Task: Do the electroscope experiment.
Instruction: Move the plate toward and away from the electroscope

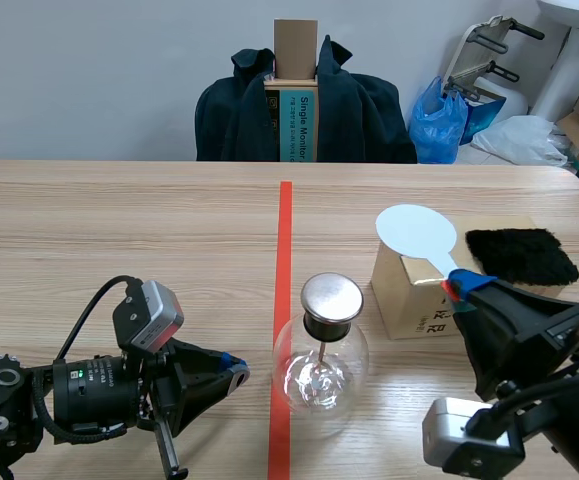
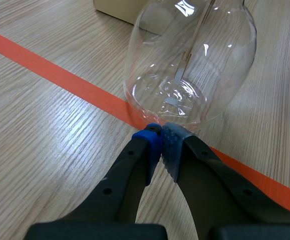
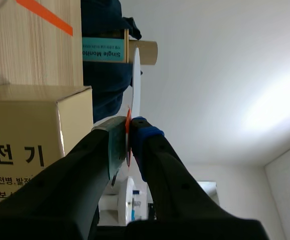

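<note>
Your right gripper (image 1: 459, 287) is clamped on the handle of the white paddle (image 1: 416, 232), and your left gripper (image 1: 237, 374) has its fingers pressed together on nothing. Between them stands the glass electroscope (image 1: 321, 368), on the tape line (image 1: 285, 240) close to the near edge of the bench (image 1: 119, 250), with its metal cap (image 1: 331, 297) on top. A cardboard box (image 1: 409, 300) stands just beside it toward the right edge, and the disc of the paddle shows above this box. A black fur cloth (image 1: 521, 255) lies on top of the box, nearer the right edge. Your left arm lies low along the near edge and points at the electroscope; its tips are at the foot of the glass, and you cannot tell if they touch it. Your right arm comes from the near right corner, with its gripper tilted upward beside the box. Bare wood runs from the tape line to the left edge and toward the far edge. Past the far edge are a chair with a dark jacket (image 1: 359, 110) and a blue bag (image 1: 439, 120).
</note>
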`<state>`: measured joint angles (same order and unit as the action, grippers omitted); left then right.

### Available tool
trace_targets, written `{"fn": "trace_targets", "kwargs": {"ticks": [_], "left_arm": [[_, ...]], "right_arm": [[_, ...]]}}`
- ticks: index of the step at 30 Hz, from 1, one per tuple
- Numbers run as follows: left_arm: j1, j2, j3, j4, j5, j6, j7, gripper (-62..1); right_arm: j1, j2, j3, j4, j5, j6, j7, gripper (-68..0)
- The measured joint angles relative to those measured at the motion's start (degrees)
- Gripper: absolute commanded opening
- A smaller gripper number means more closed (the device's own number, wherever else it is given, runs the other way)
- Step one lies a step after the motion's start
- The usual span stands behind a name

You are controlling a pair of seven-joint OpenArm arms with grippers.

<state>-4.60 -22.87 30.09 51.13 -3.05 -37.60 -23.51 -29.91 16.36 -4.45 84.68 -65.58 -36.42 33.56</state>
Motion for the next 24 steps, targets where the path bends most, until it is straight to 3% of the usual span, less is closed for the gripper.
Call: {"fn": "trace_targets", "kwargs": {"ticks": [7, 24], "left_arm": [[0.0, 0.0, 0.0, 0.0, 0.0, 0.0, 0.0, -58.8], [0.0, 0.0, 0.0, 0.0, 0.0, 0.0, 0.0, -58.8]], "right_arm": [[0.0, 0.0, 0.0, 0.0, 0.0, 0.0, 1.2, -66.7], [0.0, 0.0, 0.0, 0.0, -1.6, 0.0, 16.2, -66.7]]}}
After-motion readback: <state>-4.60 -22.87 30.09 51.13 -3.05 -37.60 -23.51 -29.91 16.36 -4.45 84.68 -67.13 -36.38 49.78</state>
